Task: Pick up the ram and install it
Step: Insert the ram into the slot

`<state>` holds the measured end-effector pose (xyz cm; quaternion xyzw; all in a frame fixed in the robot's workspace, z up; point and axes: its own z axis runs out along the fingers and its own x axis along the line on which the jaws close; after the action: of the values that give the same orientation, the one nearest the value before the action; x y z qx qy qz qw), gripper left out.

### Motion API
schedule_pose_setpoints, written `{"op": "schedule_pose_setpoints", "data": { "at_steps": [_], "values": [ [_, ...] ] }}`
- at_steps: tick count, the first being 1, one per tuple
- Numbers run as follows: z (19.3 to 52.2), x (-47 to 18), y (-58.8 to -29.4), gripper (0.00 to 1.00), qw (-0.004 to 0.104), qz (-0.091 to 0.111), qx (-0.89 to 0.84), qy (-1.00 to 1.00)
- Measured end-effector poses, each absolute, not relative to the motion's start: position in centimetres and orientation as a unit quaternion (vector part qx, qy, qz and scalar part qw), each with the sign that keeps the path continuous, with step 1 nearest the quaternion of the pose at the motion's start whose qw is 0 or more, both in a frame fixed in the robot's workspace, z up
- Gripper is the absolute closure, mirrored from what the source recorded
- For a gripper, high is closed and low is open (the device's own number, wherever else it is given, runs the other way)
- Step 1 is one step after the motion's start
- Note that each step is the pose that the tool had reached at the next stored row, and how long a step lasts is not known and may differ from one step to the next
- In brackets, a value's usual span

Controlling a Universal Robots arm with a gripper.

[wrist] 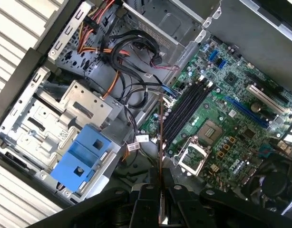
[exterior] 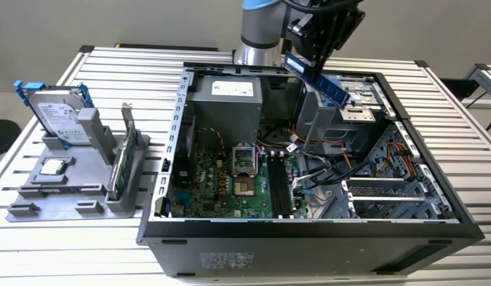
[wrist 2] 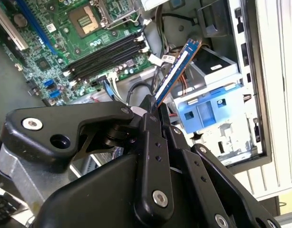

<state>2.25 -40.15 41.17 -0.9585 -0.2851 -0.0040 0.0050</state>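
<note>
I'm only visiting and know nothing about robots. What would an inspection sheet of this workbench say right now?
Surface: slatted metal table carrying an open computer case.
Job's things: ram held tilted in the air above the open case; memory slots on the motherboard look empty.
Clutter: grey holder on the exterior view's left, with a hard drive and a green card standing in it.
Hand: hand shut on the middle of the ram.
Cables: loose bundle of cables inside the case.
Surroundings: second table at the exterior view's right.
</note>
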Motion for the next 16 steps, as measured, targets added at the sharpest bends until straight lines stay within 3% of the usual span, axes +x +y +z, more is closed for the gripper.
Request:
{"op": "schedule_pose_setpoints", "data": {
  "at_steps": [16],
  "values": [
    [41.17,2.25,-40.15,1.00,0.005,-0.004,-0.981,-0.193]
  ]
}}
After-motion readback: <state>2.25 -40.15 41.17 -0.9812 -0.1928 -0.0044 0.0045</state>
